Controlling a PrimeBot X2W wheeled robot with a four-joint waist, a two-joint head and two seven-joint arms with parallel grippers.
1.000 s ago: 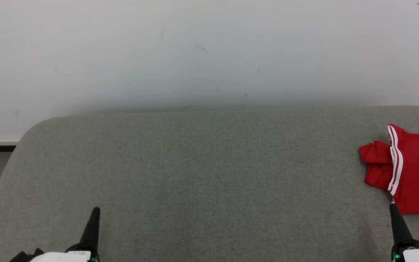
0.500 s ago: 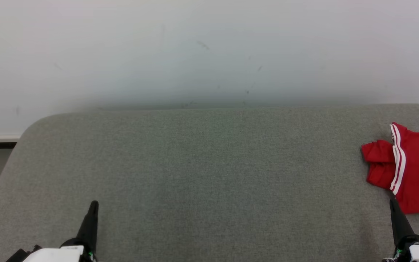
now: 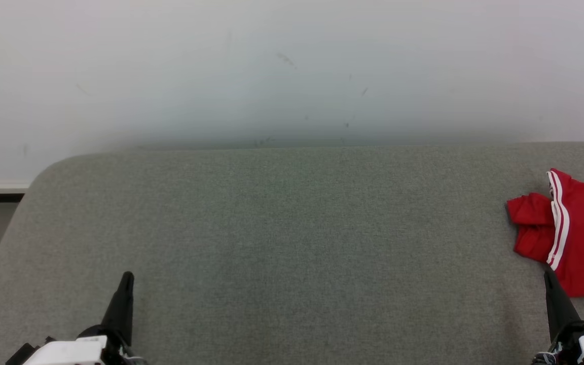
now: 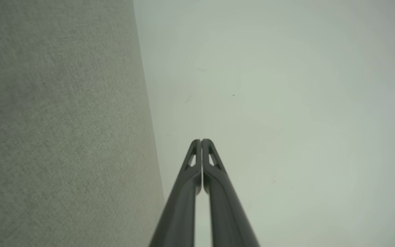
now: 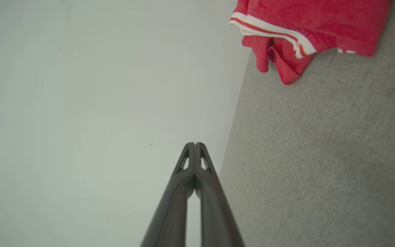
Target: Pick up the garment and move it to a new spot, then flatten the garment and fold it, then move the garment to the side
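Observation:
A red garment (image 3: 576, 235) with white stripes lies folded at the far right of the grey fabric surface (image 3: 282, 243), partly cut off by the frame edge. In the right wrist view the garment (image 5: 307, 24) sits at the top right. My right gripper (image 3: 548, 276) is shut and empty, its tip just in front of the garment's near edge, apart from it. Over at the lower left, far from the garment, my left gripper (image 3: 126, 278) is shut and empty. Both wrist views show the fingertips pressed together: left gripper (image 4: 201, 140), right gripper (image 5: 195, 144).
A pale wall (image 3: 271, 71) rises behind the grey surface. The surface's rounded left corner (image 3: 43, 175) drops off toward a dark baseboard and floor at the left edge.
The head view has shifted slightly, so the garment and wall marks sit a little higher and further right. Both grippers stay shut and have moved slightly up the picture.

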